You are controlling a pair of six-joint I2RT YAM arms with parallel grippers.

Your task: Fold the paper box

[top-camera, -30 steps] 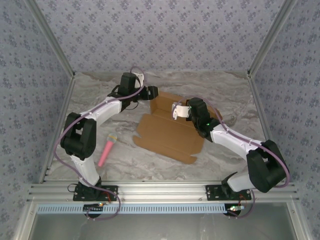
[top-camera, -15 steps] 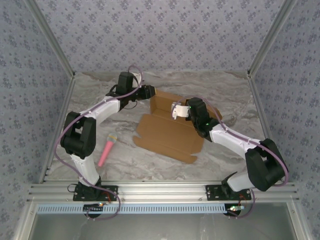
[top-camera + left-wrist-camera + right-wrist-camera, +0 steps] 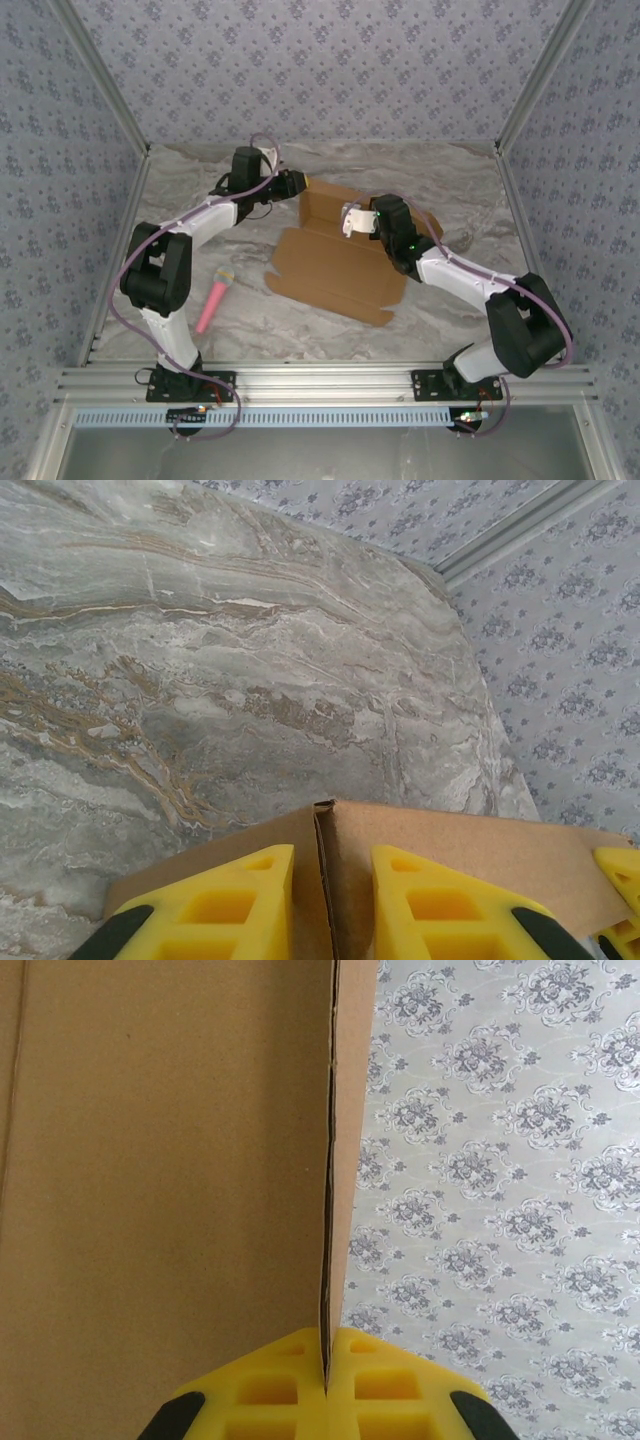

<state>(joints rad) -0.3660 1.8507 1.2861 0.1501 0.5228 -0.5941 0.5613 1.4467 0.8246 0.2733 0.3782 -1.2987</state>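
Grey marble-look table (image 3: 450, 300) here. 2 things on it: the brown paper box (image 3: 335, 265) mid-table, and a pink pen-like stick (image 3: 213, 305) well to its left.

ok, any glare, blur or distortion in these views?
Top external: even light, soft shadows, no glare on the box. Left wrist: sharp, but the table edge bows, lens distortion. Right wrist: box crisp, wallpaper behind in focus too.

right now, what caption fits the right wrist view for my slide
Right gripper pinching the thin edge of the cardboard box, patterned wall behind
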